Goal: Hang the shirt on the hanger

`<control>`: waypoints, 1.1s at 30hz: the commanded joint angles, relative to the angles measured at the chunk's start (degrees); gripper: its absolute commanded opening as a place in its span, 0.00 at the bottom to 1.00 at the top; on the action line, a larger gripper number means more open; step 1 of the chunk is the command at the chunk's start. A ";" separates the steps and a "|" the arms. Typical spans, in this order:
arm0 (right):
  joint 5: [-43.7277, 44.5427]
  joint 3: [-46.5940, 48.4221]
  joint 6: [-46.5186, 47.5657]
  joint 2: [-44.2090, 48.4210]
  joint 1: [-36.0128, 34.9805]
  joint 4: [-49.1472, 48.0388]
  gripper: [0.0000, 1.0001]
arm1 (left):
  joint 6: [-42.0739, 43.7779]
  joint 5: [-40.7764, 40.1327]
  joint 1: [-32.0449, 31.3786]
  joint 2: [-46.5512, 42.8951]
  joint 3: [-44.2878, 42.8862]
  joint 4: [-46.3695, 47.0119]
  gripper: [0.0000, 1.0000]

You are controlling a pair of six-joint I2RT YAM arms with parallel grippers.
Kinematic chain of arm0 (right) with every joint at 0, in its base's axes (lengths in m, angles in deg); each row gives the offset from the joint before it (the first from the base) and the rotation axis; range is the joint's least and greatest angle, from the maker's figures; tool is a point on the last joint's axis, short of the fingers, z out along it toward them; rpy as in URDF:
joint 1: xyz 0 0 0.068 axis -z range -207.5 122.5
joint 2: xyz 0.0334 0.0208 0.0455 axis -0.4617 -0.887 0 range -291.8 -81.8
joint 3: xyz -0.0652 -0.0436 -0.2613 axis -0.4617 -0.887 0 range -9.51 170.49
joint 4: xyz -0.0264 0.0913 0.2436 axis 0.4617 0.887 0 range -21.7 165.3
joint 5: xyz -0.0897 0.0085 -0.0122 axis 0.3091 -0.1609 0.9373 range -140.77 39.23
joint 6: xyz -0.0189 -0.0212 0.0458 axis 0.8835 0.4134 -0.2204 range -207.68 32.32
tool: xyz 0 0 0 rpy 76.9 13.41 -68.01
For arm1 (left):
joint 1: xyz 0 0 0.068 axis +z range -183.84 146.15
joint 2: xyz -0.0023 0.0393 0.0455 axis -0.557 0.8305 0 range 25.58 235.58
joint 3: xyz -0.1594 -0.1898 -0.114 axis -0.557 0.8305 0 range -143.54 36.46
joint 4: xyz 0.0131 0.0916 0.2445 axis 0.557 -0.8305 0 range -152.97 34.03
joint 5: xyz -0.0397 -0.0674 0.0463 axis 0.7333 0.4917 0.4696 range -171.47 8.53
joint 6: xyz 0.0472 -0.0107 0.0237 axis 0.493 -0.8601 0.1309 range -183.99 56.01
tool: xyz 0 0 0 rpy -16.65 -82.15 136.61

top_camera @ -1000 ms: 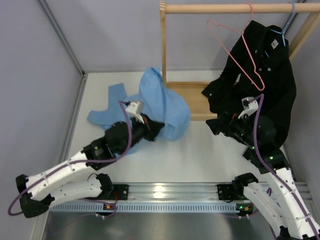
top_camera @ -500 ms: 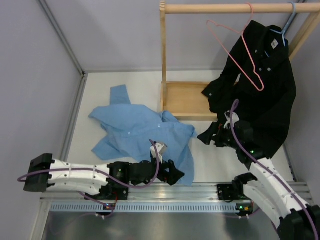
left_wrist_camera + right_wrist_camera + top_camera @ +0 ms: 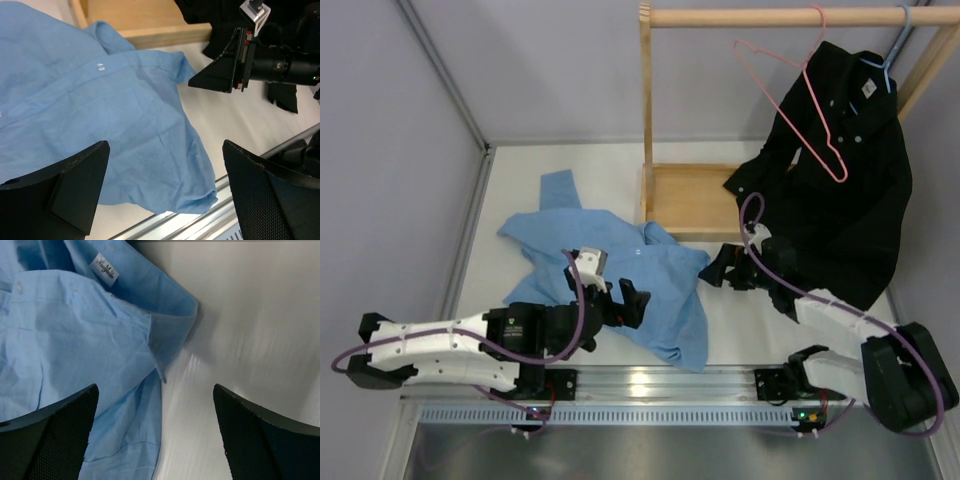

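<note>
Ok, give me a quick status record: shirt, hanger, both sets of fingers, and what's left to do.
shirt: light blue shirt, lying rumpled on the table
hanger: pink wire hanger, bare, hooked on the wooden rail beside the black shirt
left fingers: left fingers open, empty, above the shirt's near part
right fingers: right fingers open, empty, aimed at the collar
progress: shirt not yet on hanger
</note>
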State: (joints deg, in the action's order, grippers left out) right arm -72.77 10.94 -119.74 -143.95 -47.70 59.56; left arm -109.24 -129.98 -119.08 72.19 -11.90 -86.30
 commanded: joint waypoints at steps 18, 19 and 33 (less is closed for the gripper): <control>19.10 15.06 19.66 6.40 -25.83 -4.21 0.00 | 7.98 1.81 20.40 2.59 -5.86 -2.46 0.98; 18.92 16.28 19.75 8.43 -27.15 -1.93 0.00 | 7.99 5.84 23.07 4.00 -6.83 -2.46 0.98; 47.03 4.51 -10.73 -0.24 -72.77 4.14 0.08 | 11.69 10.71 33.02 8.68 -12.29 1.50 0.98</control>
State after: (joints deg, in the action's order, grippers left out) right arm -38.54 15.20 -119.80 -142.18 -115.24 61.49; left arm -98.03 -121.26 -86.31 82.31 -25.26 -87.09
